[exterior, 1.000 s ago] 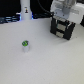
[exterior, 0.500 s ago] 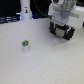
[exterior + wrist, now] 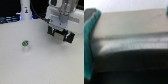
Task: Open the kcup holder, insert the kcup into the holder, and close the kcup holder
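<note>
The kcup point(image 3: 25, 45), a small white pod with a green top, stands alone on the white table point(image 3: 42, 62), left of centre in the exterior view. The black parts at the back right belong to my white gripper point(image 3: 60, 30); no kcup holder is seen on the table. In the wrist view a teal finger point(image 3: 89, 42) sits at the frame's edge and a blurred grey-and-dark part point(image 3: 131, 47) of the gripper fills most of the rest. The jaws look spread wide with nothing between them. The kcup is well apart from the gripper.
A tall white post point(image 3: 25, 10) stands at the back, behind the kcup. Dark clutter runs along the far edge at the exterior view's left point(image 3: 7, 19). The white tabletop spreads across the front and middle.
My gripper has shifted slightly toward the exterior view's left and moved lower and toward the front. The kcup has not moved.
</note>
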